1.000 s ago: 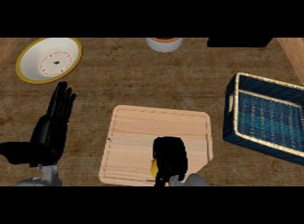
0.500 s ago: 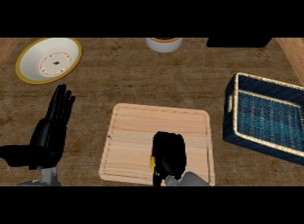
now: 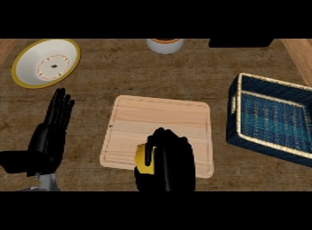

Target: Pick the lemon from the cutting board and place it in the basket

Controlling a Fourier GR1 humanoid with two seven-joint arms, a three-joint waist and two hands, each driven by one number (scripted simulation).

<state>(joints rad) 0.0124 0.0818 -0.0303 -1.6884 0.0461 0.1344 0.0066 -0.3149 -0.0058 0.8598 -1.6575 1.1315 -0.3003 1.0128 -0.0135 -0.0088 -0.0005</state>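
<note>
Head view, L to R. Plate [image 3: 45, 63] w/ yellow rim sits near the counter's [image 3: 118, 81] far-left corner. Below it the left hand [image 3: 49, 134] rests near the left edge, fingers straight and together, pointing away, holding nothing. A white cup [image 3: 165, 45] w/ orange top stands at the far edge, mid.

Cutting board [image 3: 158, 128] lies centre. At its near edge, slightly left of mid, the right hand [image 3: 165, 159] is over the lemon [image 3: 143, 158]; fingers curl down over it and hide most of it, only a yellow sliver shows at the hand's left side. Looks like the lift step, lemon already grasped; can't tell if the thumb has closed under.

Basket [image 3: 236, 108], dark blue w/ pale rim, sits at the right edge, well apart from the board.

To do this well, imo: keep fingers + thumb round the fruit while lifting, since it's round and could roll out of the hand. Keep lifting straight up, clear the basket's near-left wall, then carry right and let go low inside, not over the rim.
</note>
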